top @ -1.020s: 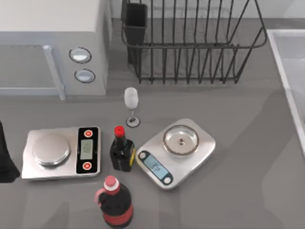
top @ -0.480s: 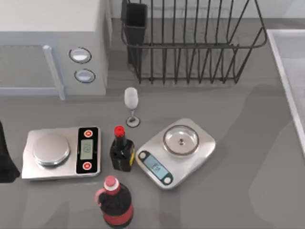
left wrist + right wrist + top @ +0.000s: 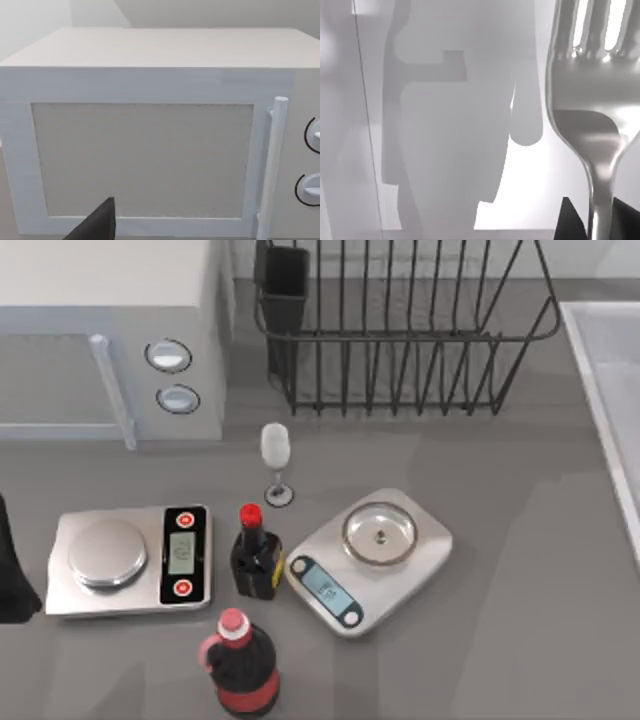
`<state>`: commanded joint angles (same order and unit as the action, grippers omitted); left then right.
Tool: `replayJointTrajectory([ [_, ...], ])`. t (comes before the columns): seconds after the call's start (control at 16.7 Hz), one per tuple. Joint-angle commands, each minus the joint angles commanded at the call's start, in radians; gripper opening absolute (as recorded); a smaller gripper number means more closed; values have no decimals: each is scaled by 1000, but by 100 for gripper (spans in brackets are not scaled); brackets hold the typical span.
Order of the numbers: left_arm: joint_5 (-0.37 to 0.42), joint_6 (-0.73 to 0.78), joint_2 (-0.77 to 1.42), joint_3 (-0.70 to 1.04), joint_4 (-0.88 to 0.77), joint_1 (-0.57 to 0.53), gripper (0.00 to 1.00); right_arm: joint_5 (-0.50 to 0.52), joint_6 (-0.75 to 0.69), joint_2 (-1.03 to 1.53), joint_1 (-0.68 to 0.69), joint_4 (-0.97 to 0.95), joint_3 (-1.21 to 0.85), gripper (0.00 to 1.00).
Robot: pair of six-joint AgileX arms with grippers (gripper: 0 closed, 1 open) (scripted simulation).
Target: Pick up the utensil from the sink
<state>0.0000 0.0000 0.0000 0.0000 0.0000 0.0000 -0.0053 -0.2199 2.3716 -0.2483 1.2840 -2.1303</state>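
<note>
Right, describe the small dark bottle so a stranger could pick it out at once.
Start at the white microwave on the table's left, then drop to the two silver kitchen scales. The soy sauce bottle stands between them, square, dark and red-capped, smaller than the round cola bottle nearer the front edge.

Fork (image 3: 592,95) tines and handle end cropped.

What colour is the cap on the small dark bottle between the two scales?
Red. The cap shows best in the top view.

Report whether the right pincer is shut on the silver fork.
Shut on it: the shiny silver metal fork has its slim handle running between the right pincer's dark fingertips.
</note>
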Motion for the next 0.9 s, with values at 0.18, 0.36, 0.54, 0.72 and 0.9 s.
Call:
replayJointTrajectory([
  [0.18,0,0,0,0,0,0,100,0,1,2,1,-3,2,0],
  [0.36,0,0,0,0,0,0,100,0,38,-5,37,18,-4,0],
  [0.54,0,0,0,0,0,0,100,2,163,-42,164,70,-6,0],
  [0.72,0,0,0,0,0,0,100,4,370,-100,376,136,-3,0],
  [0.9,0,0,0,0,0,0,100,6,556,-159,565,200,3,0],
])
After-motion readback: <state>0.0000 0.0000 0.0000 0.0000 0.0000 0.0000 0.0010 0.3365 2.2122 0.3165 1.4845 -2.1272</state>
